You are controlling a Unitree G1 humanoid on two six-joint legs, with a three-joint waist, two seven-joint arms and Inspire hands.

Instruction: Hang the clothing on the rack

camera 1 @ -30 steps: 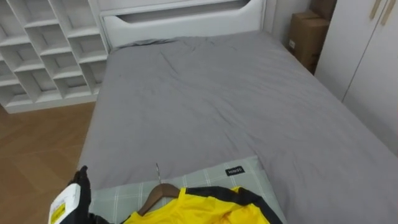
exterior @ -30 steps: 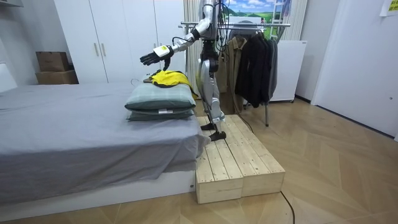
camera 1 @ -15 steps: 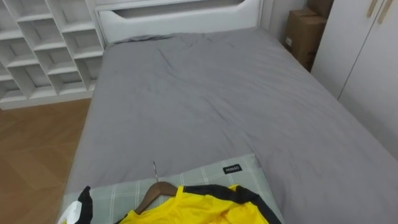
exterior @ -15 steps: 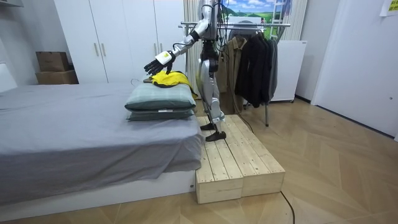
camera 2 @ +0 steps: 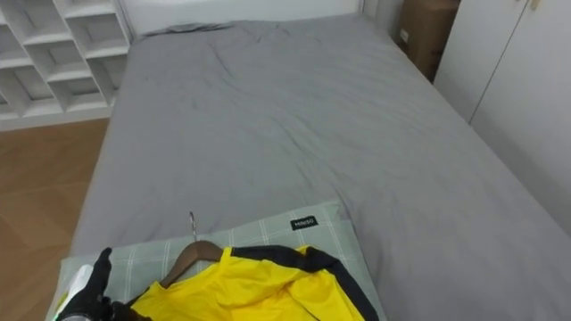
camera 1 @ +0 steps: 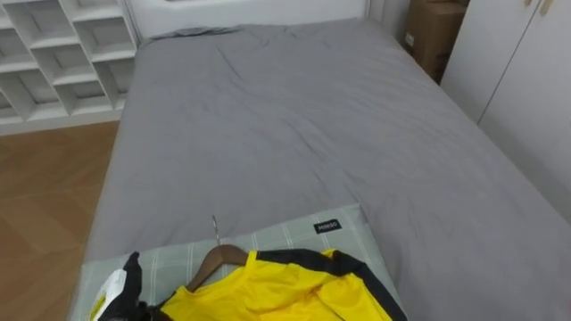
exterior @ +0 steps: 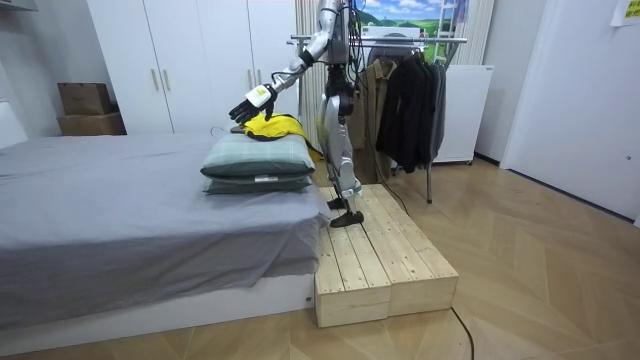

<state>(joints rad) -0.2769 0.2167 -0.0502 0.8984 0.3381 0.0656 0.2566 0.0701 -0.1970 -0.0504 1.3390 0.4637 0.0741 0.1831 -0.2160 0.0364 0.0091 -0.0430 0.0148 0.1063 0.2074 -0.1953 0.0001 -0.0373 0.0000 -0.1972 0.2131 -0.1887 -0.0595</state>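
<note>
Left hand (camera 1: pixel 120 290) hovers at the left edge of the pillow (camera 1: pixel 285 241), fingers loose and spread, holding nothing. It is just beside the yellow shirt (camera 1: pixel 268 290); can't tell if it touches the cloth. The shirt lies crumpled on the pillow at the near end of the bed (camera 1: pixel 294 125), already threaded on a wooden hanger (camera 1: pixel 207 266). The hanger's metal hook (camera 1: pixel 215 230) points up the bed, clear of the cloth.

In the room view the robot stands on a wooden platform (exterior: pixel 380 250) at the bed's foot. Its left arm reaches out over the pillows, and a clothes rack (exterior: pixel 420 40) stands behind it.

Step in hand, as judged: reach and grab the hanger.
- Go for the bare wood by the neck, just below the hook, not the loose cloth. A cloth grip would likely let the shirt slide off.
- Come in from the left and low, and curl the fingers right around the wood.
- Lift straight up so the shirt hangs free before turning to the rack.
- Keep the hook outward and unblocked for the rail.

Risk: the pillow is soft, so pressing down may sink the hanger.
</note>
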